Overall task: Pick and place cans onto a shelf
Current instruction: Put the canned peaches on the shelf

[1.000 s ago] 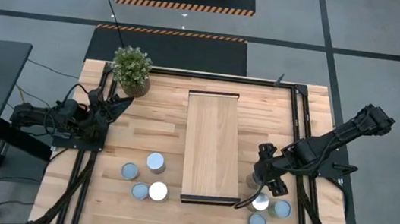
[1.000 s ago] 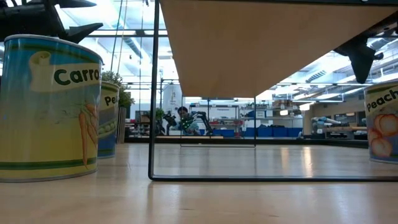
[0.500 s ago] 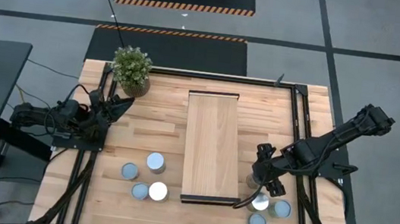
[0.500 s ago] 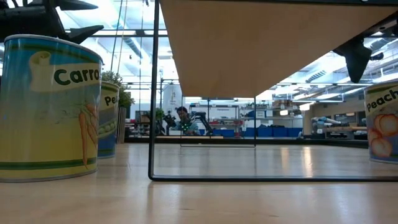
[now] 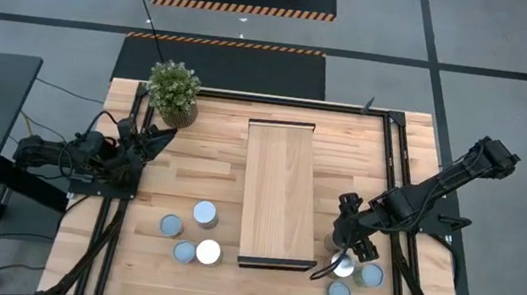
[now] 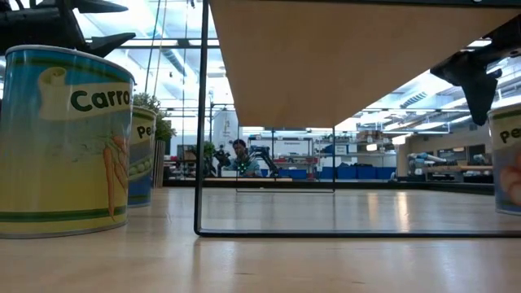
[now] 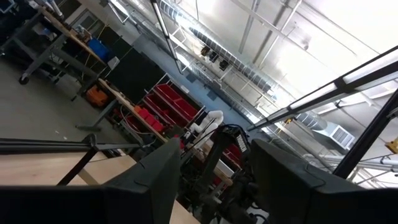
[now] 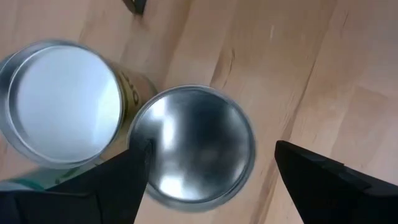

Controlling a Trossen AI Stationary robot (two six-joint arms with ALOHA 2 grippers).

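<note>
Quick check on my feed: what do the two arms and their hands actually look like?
Both arms are black, jointed segments with dark cabling along them. The right hand has two flat, wedge-shaped black fingers; the left hand has matching dark, angular fingers. No markings are readable.

Two dark, near-black arms of jointed segments are shown from above. The left arm (image 5: 76, 157) is built of slim links with loose black cables looped along them, and is carried on a black frame. The right arm (image 5: 440, 184) is formed of thicker blocky links ending in the right pincer (image 5: 349, 241). In the wrist views, the fingers (image 8: 118, 183) are seen as broad, flat, matt black plates with angular edges.
</note>
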